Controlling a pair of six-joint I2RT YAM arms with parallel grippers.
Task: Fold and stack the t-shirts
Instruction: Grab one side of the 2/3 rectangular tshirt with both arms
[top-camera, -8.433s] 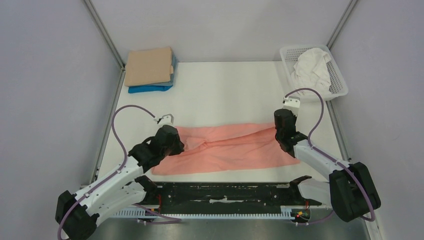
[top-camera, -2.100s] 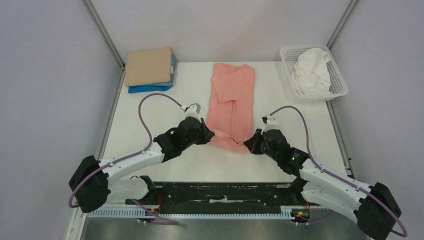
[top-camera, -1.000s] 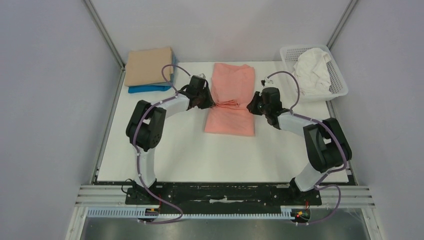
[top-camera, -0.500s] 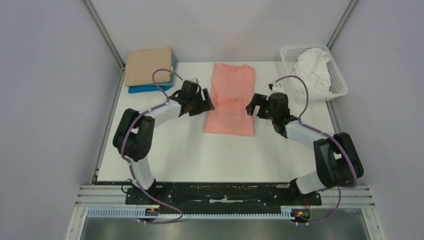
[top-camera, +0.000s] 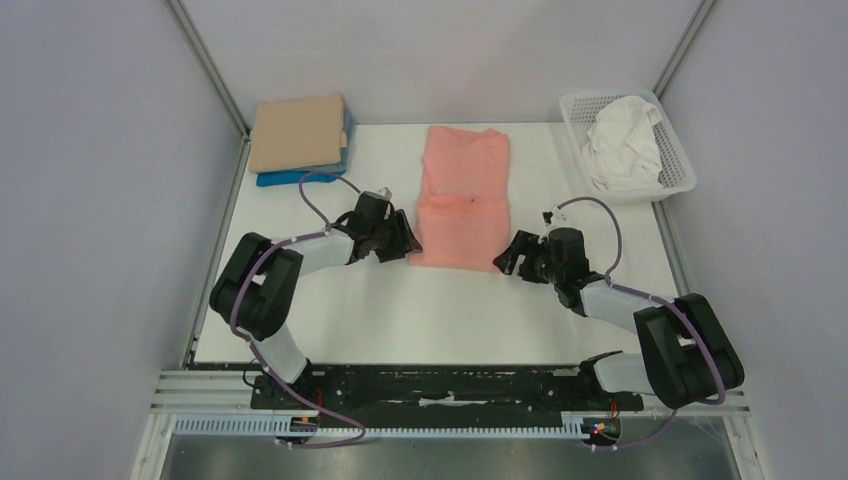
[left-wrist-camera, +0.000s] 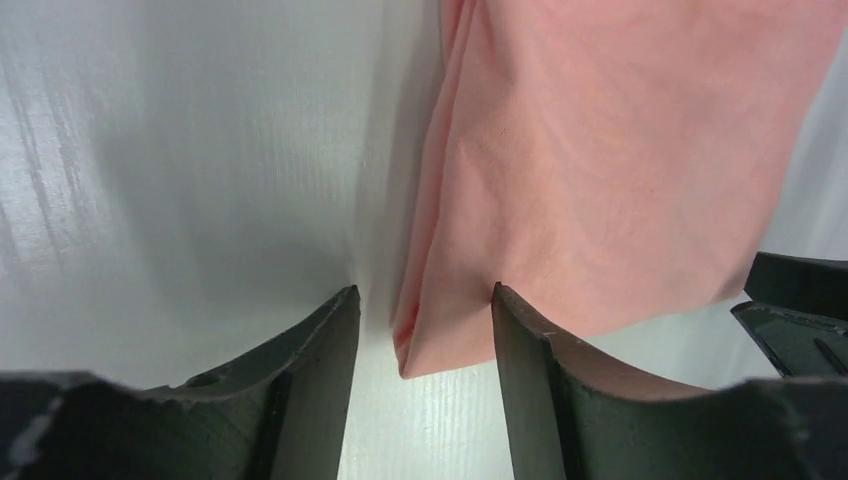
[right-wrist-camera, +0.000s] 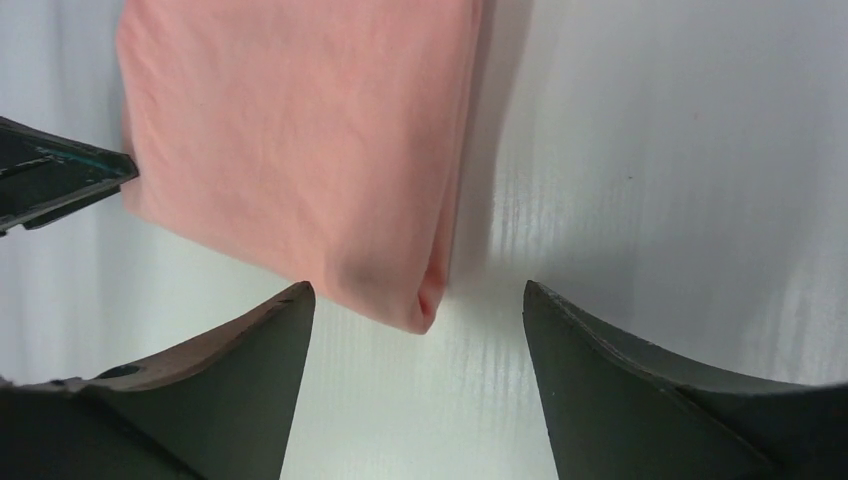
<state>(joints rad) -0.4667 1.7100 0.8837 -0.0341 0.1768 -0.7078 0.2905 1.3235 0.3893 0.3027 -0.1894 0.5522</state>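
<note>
The salmon-pink t-shirt lies folded into a long strip at the table's centre back. My left gripper is at its near-left corner and stands open. In the left wrist view the shirt's corner lies on the table between the open left gripper's fingers, ungripped. My right gripper is open at the near-right corner. That corner sits just ahead of the right gripper's wide gap. A tan t-shirt lies folded on a blue t-shirt at back left. A white t-shirt is crumpled in the basket.
The white lattice basket stands at the back right corner. Metal frame posts rise at both back corners, and grey walls close in the sides. Bare white table stretches between the shirt and the arms' bases.
Both grippers let go of the pink shirt's folded-over edge at mid-length, opened, and drew back toward me to its near corners. The shirt stays folded.
</note>
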